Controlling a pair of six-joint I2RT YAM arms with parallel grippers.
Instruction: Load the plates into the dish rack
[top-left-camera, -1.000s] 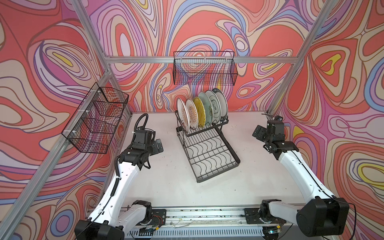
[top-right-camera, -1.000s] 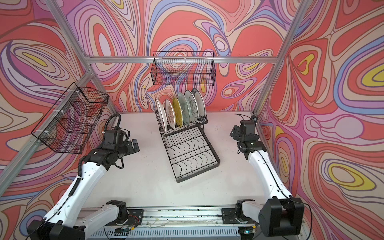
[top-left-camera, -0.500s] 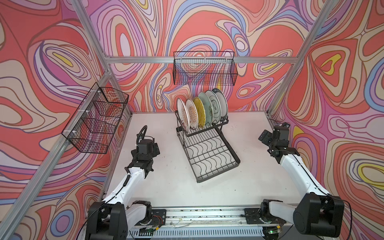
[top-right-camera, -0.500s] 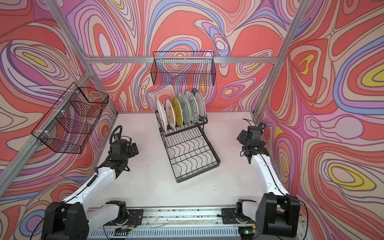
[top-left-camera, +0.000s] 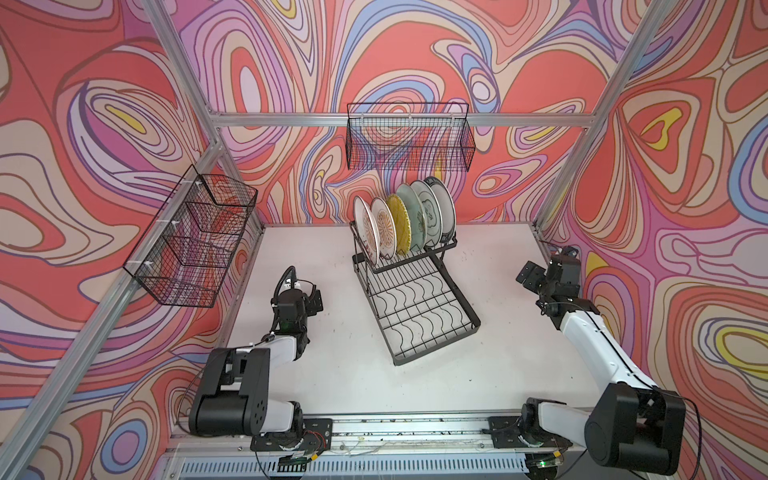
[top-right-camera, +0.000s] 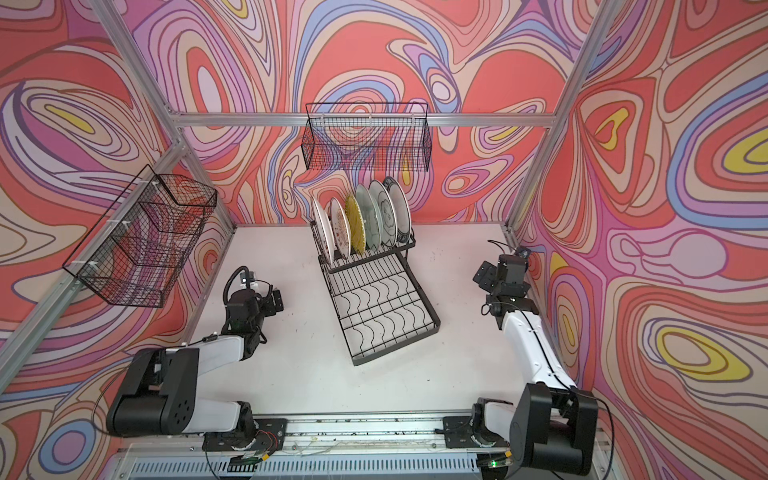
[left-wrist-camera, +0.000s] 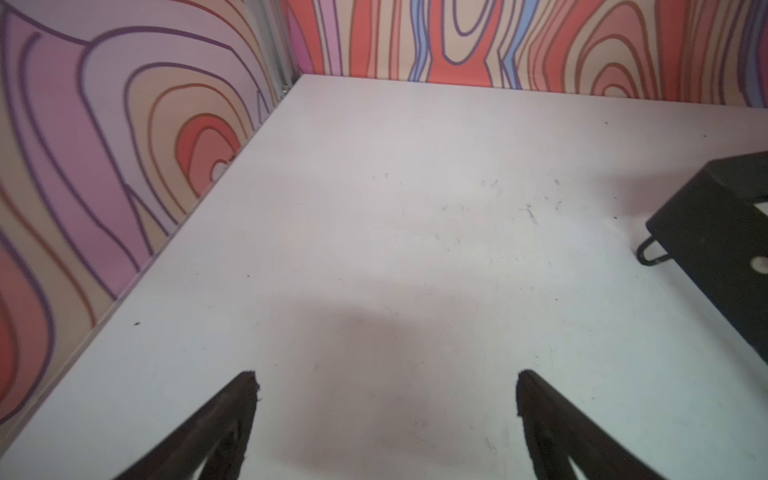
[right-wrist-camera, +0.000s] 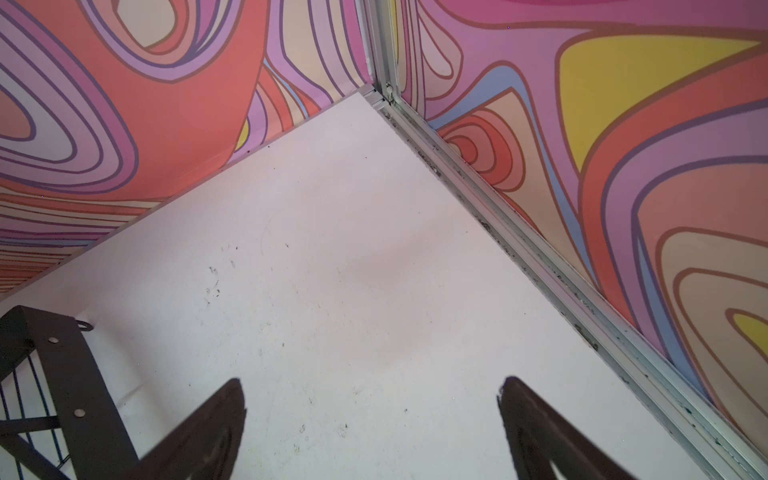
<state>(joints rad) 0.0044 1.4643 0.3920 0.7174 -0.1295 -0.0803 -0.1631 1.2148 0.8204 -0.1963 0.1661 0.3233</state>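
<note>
All six plates (top-left-camera: 405, 220) are standing on edge in the raised slotted tier at the back of the dish rack (top-left-camera: 437, 344), packed close and leaning the same way. At one end two white plates with orange sunbursts are standing, then the yellow one, the pale green one and a white one, with the dark-rimmed plate (top-left-camera: 445, 208) at the far end. Both top views are showing the same row (top-right-camera: 365, 224). The low tray in front of them is lying empty, and the rack is sitting skewed on the white table (top-left-camera: 332, 257), which is carrying no loose plate. The loading is looking finished.

The left gripper (top-left-camera: 311, 298) is hovering low over the table well to the left of the rack, its jaws spread wide with nothing between them; its own camera (left-wrist-camera: 386, 386) is showing only bare table and a corner of the rack (left-wrist-camera: 715, 232). The right gripper (top-left-camera: 528, 276) is hanging near the right wall, likewise wide apart and empty (right-wrist-camera: 370, 390).

The danger now is probably a careless arm move. A sweep inward could be clipping the rack's rim and sliding it, and a jolt to the tier could be rocking the plates out of their slots. The two wire baskets (top-left-camera: 409, 141) on the walls are hanging clear of all this.
</note>
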